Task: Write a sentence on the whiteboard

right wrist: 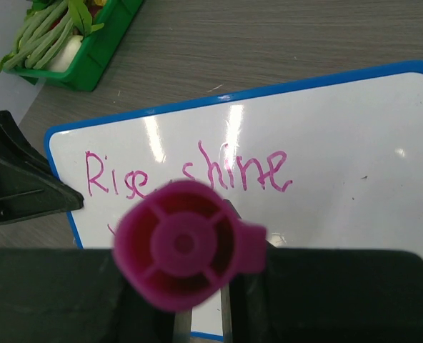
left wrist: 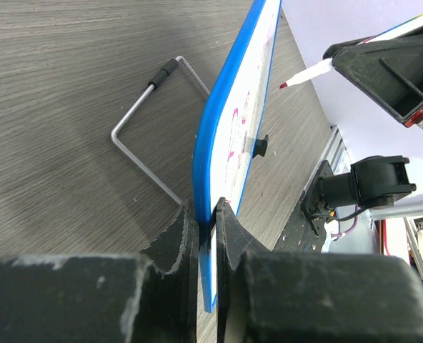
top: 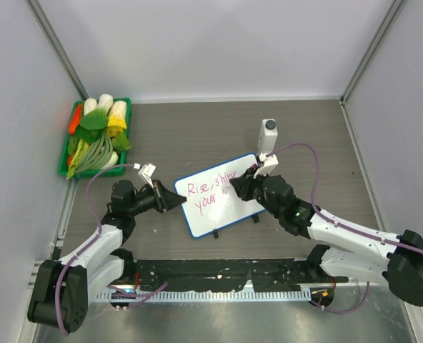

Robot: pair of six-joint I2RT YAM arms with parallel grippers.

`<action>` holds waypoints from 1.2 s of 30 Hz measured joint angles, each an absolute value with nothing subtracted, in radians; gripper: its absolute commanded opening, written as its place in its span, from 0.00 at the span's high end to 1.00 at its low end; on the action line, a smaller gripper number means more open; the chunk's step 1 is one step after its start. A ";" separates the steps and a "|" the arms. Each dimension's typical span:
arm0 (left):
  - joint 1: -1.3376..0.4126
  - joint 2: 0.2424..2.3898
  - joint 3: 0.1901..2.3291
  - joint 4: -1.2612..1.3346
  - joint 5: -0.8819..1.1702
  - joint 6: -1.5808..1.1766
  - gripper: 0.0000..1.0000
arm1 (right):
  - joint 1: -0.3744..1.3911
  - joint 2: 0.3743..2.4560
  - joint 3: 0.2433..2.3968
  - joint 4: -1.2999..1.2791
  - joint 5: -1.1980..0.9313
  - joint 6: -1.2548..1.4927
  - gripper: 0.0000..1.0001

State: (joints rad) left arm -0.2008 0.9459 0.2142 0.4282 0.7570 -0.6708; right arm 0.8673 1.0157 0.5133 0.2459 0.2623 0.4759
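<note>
The whiteboard (top: 222,204), white with a blue rim, stands tilted mid-table. The sentence (top: 210,189) in pink reads "Rise, shine" with "your" below; the top line shows in the right wrist view (right wrist: 190,171). My left gripper (top: 173,201) is shut on the board's left edge; in the left wrist view the blue rim (left wrist: 210,143) sits between the fingers (left wrist: 229,236). My right gripper (top: 243,187) is shut on a pink marker (right wrist: 185,244), seen end-on, over the board's (right wrist: 354,143) middle. The marker tip (left wrist: 284,85) is close to the board's face.
A green tray (top: 65,170) of vegetables sits at the far left, and shows in the right wrist view (right wrist: 97,61). A white bottle with grey cap (top: 269,135) stands behind the board. The board's wire stand (left wrist: 143,114) and a black clip foot (left wrist: 260,145) rest on the table.
</note>
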 measured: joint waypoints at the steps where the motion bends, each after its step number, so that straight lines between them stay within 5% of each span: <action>1: -0.201 0.946 0.214 0.428 0.757 -0.671 1.00 | 0.867 1.022 0.524 0.248 0.262 0.473 0.99; 36: -0.201 0.937 0.212 0.421 0.756 -0.670 1.00 | 0.867 1.049 0.548 0.235 0.281 0.470 0.99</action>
